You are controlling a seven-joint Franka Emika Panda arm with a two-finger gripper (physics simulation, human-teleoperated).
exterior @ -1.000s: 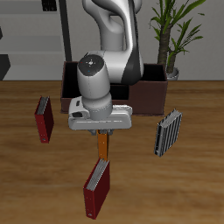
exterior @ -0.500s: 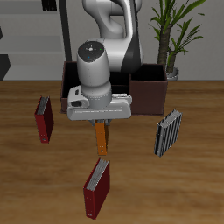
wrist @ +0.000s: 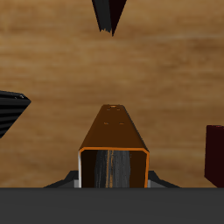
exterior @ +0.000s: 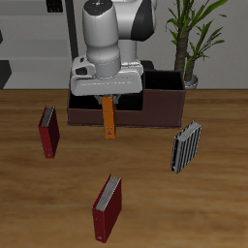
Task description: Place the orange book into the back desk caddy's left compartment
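Red book [exterior: 48,132]: on the table, off to one side and below the claw.

Claw [exterior: 108,97]: clamped on the orange book [exterior: 109,118], which hangs upright beneath it, clear of the table.

Caddy [exterior: 145,100]: just behind the claw.

Risk: the book's low end could catch the caddy's front wall, tilting it or pulling it loose.

Striped book [exterior: 187,145]: well clear.

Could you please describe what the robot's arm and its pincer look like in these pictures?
The arm is built of smooth, rounded white segments with dark grey bands at the joints. Its wrist ends in a broad, pale grey block, which carries the pincer. In the wrist view only a dark grey housing edge and the tips of the two dark fingers show. No cables are visible.
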